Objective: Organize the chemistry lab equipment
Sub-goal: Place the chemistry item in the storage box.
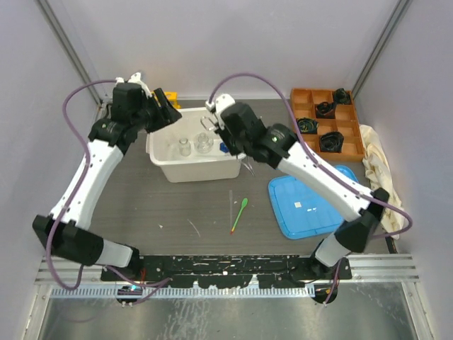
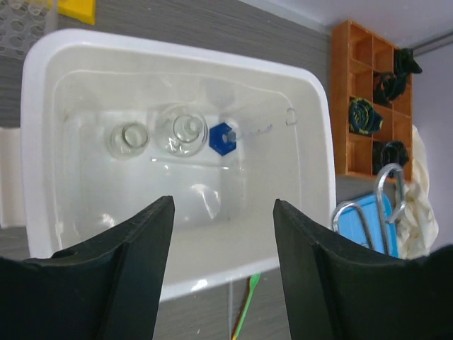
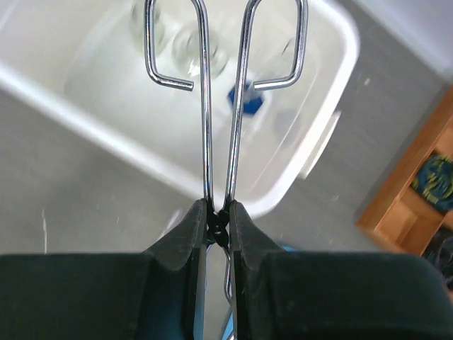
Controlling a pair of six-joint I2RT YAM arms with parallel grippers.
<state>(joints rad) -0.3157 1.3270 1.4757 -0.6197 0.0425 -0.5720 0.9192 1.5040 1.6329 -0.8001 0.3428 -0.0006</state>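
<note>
Two small clear glass flasks (image 2: 182, 129) are standing beside a blue-based cylinder (image 2: 222, 138) upright in a white tub (image 2: 177, 61).

The grey table (image 1: 177, 205) carries a white tub (image 1: 198, 171), green spatula (image 1: 239, 214), blue lid (image 1: 306, 212), orange tray (image 1: 303, 99) and cream cloth (image 1: 375, 159).

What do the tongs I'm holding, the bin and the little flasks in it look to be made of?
The tongs in the right gripper: bent metal wire, polished, with mirror-like highlights. The bin: probably white plastic, being smooth and slightly glossy with a rounded moulded rim. The flasks: clear, likely glass, though clear plastic can't be excluded.
</note>
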